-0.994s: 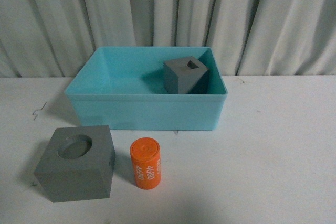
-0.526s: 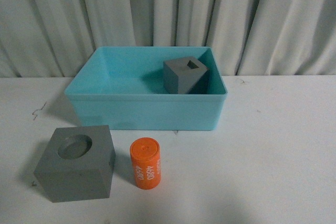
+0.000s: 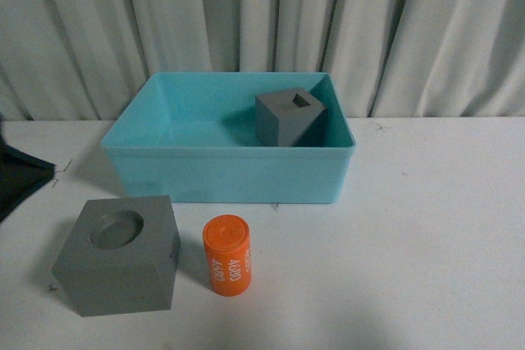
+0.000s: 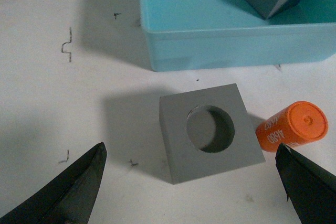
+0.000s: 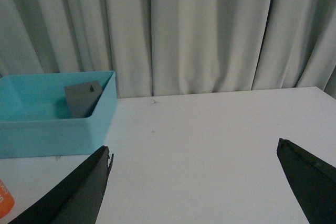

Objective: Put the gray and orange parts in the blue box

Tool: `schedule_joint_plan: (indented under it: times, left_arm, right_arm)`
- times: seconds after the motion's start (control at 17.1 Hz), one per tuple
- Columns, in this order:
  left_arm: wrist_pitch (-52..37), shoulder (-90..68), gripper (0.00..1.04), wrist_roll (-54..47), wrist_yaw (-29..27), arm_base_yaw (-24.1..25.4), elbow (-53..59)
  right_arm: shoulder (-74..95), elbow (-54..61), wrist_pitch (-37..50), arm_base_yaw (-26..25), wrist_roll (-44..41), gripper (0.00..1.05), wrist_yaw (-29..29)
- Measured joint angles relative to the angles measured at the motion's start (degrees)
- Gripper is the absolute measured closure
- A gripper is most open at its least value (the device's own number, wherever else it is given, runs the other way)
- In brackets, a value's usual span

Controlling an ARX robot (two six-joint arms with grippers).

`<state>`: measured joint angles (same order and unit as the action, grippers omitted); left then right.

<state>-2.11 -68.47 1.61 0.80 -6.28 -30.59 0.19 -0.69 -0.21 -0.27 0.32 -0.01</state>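
The blue box [image 3: 230, 152] stands at the back middle of the white table. A gray cube with a rectangular slot [image 3: 289, 118] lies tilted inside it, at its right end. A gray cube with a round recess [image 3: 119, 253] sits on the table in front of the box, to the left. The orange cylinder [image 3: 228, 253] lies just to its right. My left gripper [image 4: 190, 148] is open above the recess cube [image 4: 173, 124], with its fingers well apart on either side; the orange cylinder [image 4: 291, 128] is near one fingertip. My right gripper [image 5: 194, 153] is open and empty over bare table to the right of the box [image 5: 58, 129].
A dark part of my left arm [image 3: 20, 182] shows at the left edge of the front view. Grey curtains [image 3: 262, 22] hang behind the table. Small pen marks [image 4: 66, 51] are on the table left of the box.
A dark part of my left arm has come into the front view at the left edge. The cubes, cylinder and box have not moved.
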Motion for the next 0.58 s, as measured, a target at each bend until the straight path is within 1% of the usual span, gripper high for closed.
schedule_joint_plan:
  times: [0.12,0.18,0.47,0.58]
  left_arm:
    - [-2.43,-8.35,0.07,-2.67,-0.09,0.07,-2.97]
    - [-2.29,-11.67,0.07,-3.74,-0.15,0.72,-4.39]
    - [-3.61,-18.60,0.07,-6.86,0.68,2.43,-5.22]
    - [-3.89,-20.70,0.07,-7.02,0.92,1.79,-5.53]
  right_arm:
    - [0.00,0.00,0.02,0.00,0.00,0.06,0.00]
    - [0.00,0.00,0.02,0.00,0.00,0.06,0.00]
    - [0.00,0.00,0.00,0.00,0.00,0.06,0.00]
    - [0.00,0.00,0.02,0.00,0.00,0.06,0.00]
